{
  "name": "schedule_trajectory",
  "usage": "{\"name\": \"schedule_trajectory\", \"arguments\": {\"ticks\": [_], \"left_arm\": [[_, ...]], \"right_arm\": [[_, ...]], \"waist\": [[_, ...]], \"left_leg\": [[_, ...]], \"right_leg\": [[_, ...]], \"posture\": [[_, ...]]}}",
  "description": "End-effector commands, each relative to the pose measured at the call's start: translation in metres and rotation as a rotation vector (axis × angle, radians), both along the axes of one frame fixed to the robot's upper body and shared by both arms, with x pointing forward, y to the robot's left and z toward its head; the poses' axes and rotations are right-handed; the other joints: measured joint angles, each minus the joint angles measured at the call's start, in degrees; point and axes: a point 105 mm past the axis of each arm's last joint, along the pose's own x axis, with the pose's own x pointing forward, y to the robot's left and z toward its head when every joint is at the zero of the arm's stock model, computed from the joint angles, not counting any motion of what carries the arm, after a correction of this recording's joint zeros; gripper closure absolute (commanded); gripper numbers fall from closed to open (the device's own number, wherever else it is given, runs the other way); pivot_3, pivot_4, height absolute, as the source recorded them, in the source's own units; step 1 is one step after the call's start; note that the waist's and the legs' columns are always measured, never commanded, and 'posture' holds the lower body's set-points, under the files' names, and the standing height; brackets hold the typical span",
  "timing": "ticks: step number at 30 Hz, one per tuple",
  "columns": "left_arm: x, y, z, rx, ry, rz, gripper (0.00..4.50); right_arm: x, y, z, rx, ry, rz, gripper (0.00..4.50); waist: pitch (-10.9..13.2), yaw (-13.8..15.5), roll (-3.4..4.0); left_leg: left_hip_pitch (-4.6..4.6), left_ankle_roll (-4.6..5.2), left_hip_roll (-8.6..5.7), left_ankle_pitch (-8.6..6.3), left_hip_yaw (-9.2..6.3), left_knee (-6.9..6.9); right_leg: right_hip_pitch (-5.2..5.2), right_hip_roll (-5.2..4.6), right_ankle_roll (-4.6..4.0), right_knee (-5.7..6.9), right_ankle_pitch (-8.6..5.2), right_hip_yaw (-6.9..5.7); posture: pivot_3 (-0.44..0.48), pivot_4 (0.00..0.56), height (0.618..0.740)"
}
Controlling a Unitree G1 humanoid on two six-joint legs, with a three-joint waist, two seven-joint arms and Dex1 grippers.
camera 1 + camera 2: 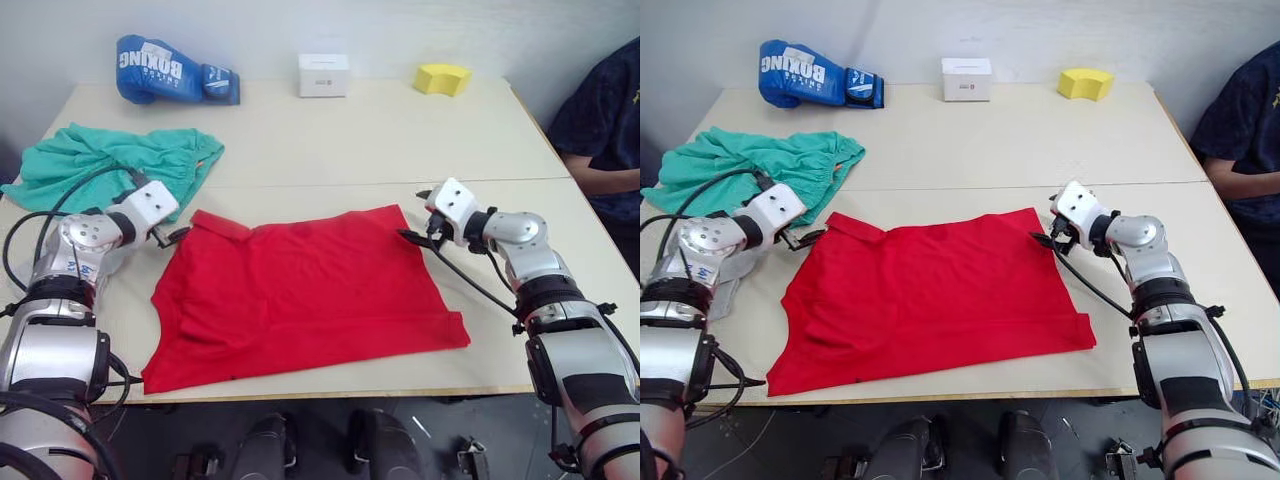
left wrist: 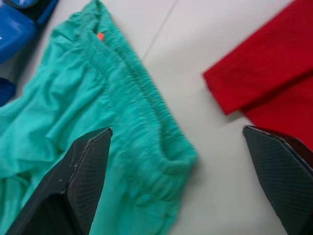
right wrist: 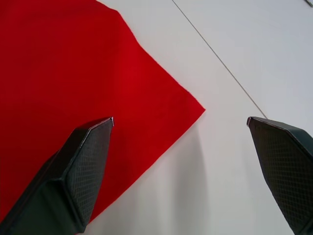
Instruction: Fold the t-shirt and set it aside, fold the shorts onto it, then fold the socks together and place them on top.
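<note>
On the table (image 1: 330, 150), the t-shirt (image 1: 300, 295) serves as the reference landmark: it lies spread flat near the front edge, apparently already folded once into a broad rectangle. The left gripper (image 1: 172, 236) sits at the t-shirt's far left corner with its fingers spread wide and empty; in the left wrist view that red corner lies just beside one fingertip. The right gripper (image 1: 412, 236) sits at the t-shirt's far right corner, likewise spread wide and holding nothing, with the red corner between its fingers (image 3: 85, 161) in the right wrist view. The step in hand appears to be seizing both far corners for the next fold. To do it well, lower each gripper until one finger slides under the cloth edge, close on all layers at once, then lift both corners evenly to keep the fold line straight. The shorts (image 1: 110, 160) lie bunched beyond the t-shirt's left corner, close to the left gripper; avoid catching their waistband. No socks can be identified. No open container is present; a small white box (image 1: 323, 74) stands well beyond the t-shirt, its contents not visible.
</note>
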Motion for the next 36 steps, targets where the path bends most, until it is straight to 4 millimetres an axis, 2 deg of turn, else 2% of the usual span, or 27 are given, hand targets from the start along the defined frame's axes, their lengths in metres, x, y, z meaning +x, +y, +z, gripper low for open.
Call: {"name": "schedule_trajectory", "arguments": {"ticks": [1,4,8,16,19,22,27,31,36], "left_arm": [[0.002,-0.012,0.003,0.015,0.001,-0.066,0.0],[-0.002,-0.011,0.001,0.029,0.021,-0.09,0.0],[-0.004,-0.005,-0.001,0.044,0.022,-0.077,0.0],[0.008,-0.024,-0.007,0.016,0.01,-0.064,0.0],[0.01,-0.025,-0.008,0.002,0.022,-0.044,0.0],[0.011,-0.023,-0.007,-0.002,0.033,-0.031,0.55],[0.009,-0.013,0.002,0.002,0.032,-0.013,2.06],[0.004,-0.007,0.008,-0.042,0.039,-0.028,2.06],[-0.004,-0.012,0.013,-0.124,0.07,-0.114,2.06]], "right_arm": [[0.0,-0.002,0.019,0.027,-0.067,-0.002,0.02],[-0.002,-0.007,0.02,0.033,-0.07,-0.009,0.02],[-0.005,-0.009,0.018,0.042,-0.067,-0.018,0.02],[-0.007,-0.009,0.013,0.051,-0.057,-0.021,0.02],[-0.009,-0.008,0.012,0.056,-0.056,-0.014,0.02],[-0.012,-0.007,0.01,0.06,-0.052,-0.006,0.0],[-0.02,-0.005,0.005,0.07,-0.032,0.017,0.0],[-0.025,-0.005,0.001,0.075,-0.02,0.027,0.0],[-0.03,-0.007,0.0,0.087,-0.01,0.03,0.0]], "waist": [[0.0,0.01,0.0],[0.0,-0.05,0.0],[0.0,-0.05,0.0],[0.0,-0.02,-0.01],[-0.01,0.31,-0.02],[-0.01,0.18,-0.02],[-0.01,-0.11,-0.02],[0.0,-0.48,-0.04],[0.01,-0.44,-0.05]], "left_leg": [[0.0,0.03,-0.02,0.03,0.01,-0.01],[0.0,0.06,-0.03,0.08,0.01,-0.01],[0.01,0.06,-0.04,0.11,0.01,-0.01],[0.04,0.12,-0.09,0.2,0.03,0.02],[0.03,0.15,-0.12,0.26,-0.04,0.02],[0.02,0.17,-0.15,0.28,-0.05,0.02],[0.02,0.16,-0.14,0.29,-0.02,-0.01],[0.02,0.15,-0.12,0.29,0.03,-0.08],[0.0,0.16,-0.12,0.28,0.08,-0.08]], "right_leg": [[-0.01,-0.06,-0.02,-0.01,0.06,0.01],[-0.01,-0.49,-0.1,-0.03,0.22,-0.01],[-0.02,-0.53,-0.1,-0.03,0.24,-0.03],[-0.03,-0.61,-0.09,-0.02,0.26,-0.04],[-0.02,-0.66,-0.08,-0.02,0.31,-0.03],[-0.01,-0.67,-0.06,-0.05,0.38,-0.04],[-0.04,-0.64,-0.05,-0.06,0.41,-0.06],[-0.09,-0.61,-0.05,-0.06,0.41,-0.08],[-0.1,-0.62,-0.05,-0.07,0.41,-0.11]], "posture": [[0.0,0.15,0.74],[0.0,0.15,0.74],[0.0,0.15,0.74],[0.0,0.15,0.74],[0.0,0.15,0.74],[0.0,0.15,0.74],[0.0,0.15,0.74],[0.0,0.15,0.74],[0.0,0.15,0.74]]}}
